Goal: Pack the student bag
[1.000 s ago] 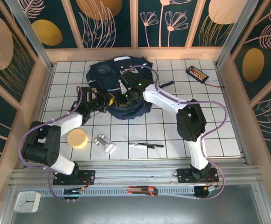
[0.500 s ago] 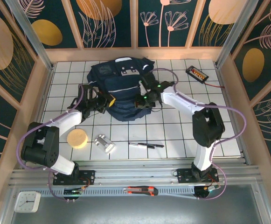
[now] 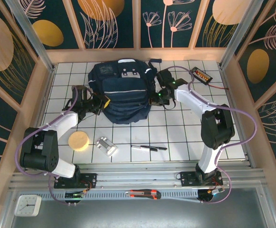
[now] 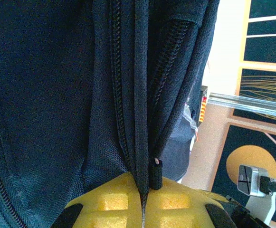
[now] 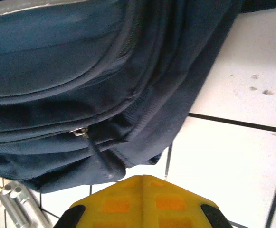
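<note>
Since one second ago both arms have drawn apart: the right gripper point(image 3: 153, 100) went from the middle of the student bag point(image 3: 123, 92) out to its right edge, the left gripper point(image 3: 105, 101) slid a little to the left, and the bag, crumpled before, now lies spread flatter and wider.

From the top camera, the bag rests on the far middle part of the white tiled table point(image 3: 176, 137), with its grey-white patch toward the back wall and its pale stripe running across. The left gripper touches the bag's left side and the right gripper touches its right side, so the bag lies between them. Nearer to the arm bases lie a round yellow sponge point(image 3: 78, 141), a silver metal piece point(image 3: 106, 146) just beside it, and a dark pen point(image 3: 148, 147) further right, all apart from the bag; a black device point(image 3: 200, 74) with orange marks sits at the far right corner.

From the left wrist camera, the two yellow pads point(image 4: 109, 202) stand closed; a dark seam of the bag, next to a zipper line, runs down and is pinched between them; a small black zipper pull point(image 4: 156, 174) hangs just above the pads.

From the right wrist camera, the yellow pads point(image 5: 114, 204) are pressed together without a gap; the bag's lower edge hangs just above their tip, over the white tiles; a dark zipper cord point(image 5: 97, 156) runs from a metal slider down toward the tip; whether these pads catch any fabric, I cannot tell.
</note>
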Robot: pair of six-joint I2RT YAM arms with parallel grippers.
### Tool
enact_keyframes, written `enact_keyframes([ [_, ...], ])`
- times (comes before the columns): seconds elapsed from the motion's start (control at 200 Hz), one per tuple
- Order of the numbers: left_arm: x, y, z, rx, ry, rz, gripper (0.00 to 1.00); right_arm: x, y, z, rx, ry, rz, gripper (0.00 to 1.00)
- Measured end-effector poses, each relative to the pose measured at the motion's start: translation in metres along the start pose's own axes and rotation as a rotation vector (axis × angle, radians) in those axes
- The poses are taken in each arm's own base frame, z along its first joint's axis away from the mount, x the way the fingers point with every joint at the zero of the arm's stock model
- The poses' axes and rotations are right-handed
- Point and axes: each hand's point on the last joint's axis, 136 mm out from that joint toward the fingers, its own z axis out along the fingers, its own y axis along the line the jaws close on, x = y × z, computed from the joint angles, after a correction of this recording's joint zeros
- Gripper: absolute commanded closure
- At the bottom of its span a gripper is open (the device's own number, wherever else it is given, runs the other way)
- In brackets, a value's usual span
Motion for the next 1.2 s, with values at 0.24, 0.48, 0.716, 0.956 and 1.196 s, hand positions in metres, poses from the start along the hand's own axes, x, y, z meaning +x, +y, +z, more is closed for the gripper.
enact_keyframes([
  [0.24, 0.000, 0.000, 0.000, 0.000, 0.000, 0.000, 1.00, 0.013, 0.034, 0.006, -0.081, 0.024, -0.095, 0.49],
  [0.48, 0.000, 0.000, 0.000, 0.000, 0.000, 0.000, 1.00, 0.017, 0.037, 0.011, -0.089, 0.036, -0.131, 0.48],
  [0.716, 0.000, 0.000, 0.000, 0.000, 0.000, -0.001, 1.00, 0.020, 0.034, 0.021, -0.091, 0.059, -0.126, 0.56],
  [0.956, 0.000, 0.000, 0.000, 0.000, 0.000, -0.001, 1.00, 0.018, 0.038, 0.024, -0.105, 0.050, -0.131, 0.67],
  [1.196, 0.000, 0.000, 0.000, 0.000, 0.000, -0.001, 1.00, 0.016, 0.035, 0.032, -0.095, 0.049, -0.123, 0.74],
])
